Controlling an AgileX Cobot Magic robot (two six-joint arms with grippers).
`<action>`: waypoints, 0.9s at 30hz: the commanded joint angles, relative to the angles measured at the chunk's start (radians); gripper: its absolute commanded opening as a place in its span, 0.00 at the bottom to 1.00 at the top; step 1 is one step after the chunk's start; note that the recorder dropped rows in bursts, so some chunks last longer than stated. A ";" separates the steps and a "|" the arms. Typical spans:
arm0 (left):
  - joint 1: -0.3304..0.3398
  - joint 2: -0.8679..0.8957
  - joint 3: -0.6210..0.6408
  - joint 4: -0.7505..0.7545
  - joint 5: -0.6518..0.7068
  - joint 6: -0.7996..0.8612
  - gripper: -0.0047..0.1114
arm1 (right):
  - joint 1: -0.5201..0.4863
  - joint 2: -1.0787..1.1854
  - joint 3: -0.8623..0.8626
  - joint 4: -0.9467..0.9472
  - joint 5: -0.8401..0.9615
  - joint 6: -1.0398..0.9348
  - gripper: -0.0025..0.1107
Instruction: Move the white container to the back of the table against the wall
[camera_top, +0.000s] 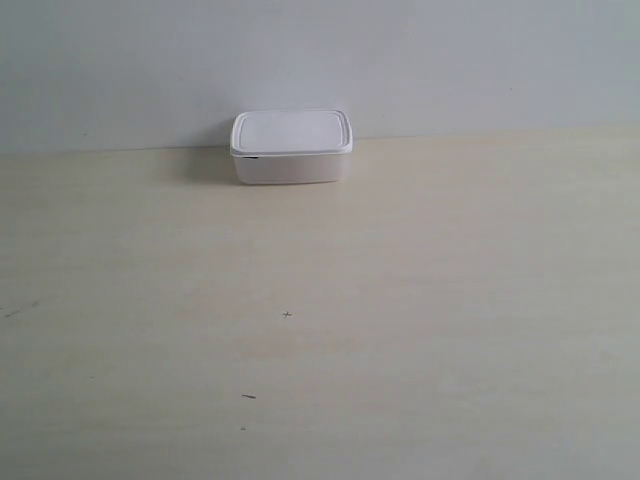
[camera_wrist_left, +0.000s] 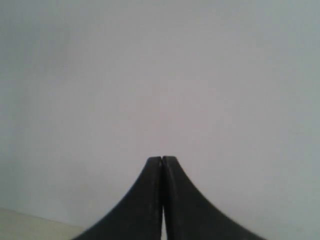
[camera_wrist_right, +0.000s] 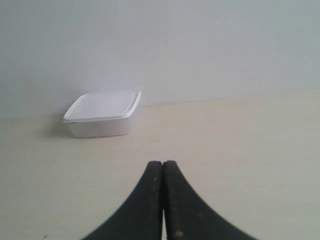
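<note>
1 small rectangular white plastic lidded box (camera_top: 291, 148) | 1 pale cream wood-grain table (camera_top: 420, 300) | 2 black grippers: left gripper (camera_wrist_left: 162, 159), right gripper (camera_wrist_right: 162, 163)

Container (camera_top: 291, 146) on table (camera_top: 400, 300), at back, against wall (camera_top: 450, 60).

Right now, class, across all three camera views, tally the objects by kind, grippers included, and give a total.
Small rectangular white plastic lidded container: 1
Black grippers, jaws shut: 2 (left gripper, right gripper)
Total: 3
</note>
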 joint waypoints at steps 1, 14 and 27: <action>0.014 -0.007 0.002 -0.003 0.003 0.005 0.04 | -0.131 -0.062 0.001 -0.007 0.004 -0.005 0.02; 0.013 -0.007 0.002 -0.003 0.402 0.005 0.04 | -0.230 -0.203 0.001 -0.007 0.010 -0.005 0.02; 0.013 -0.007 0.041 -0.007 0.308 0.003 0.04 | -0.230 -0.108 0.120 -0.212 -0.337 -0.005 0.02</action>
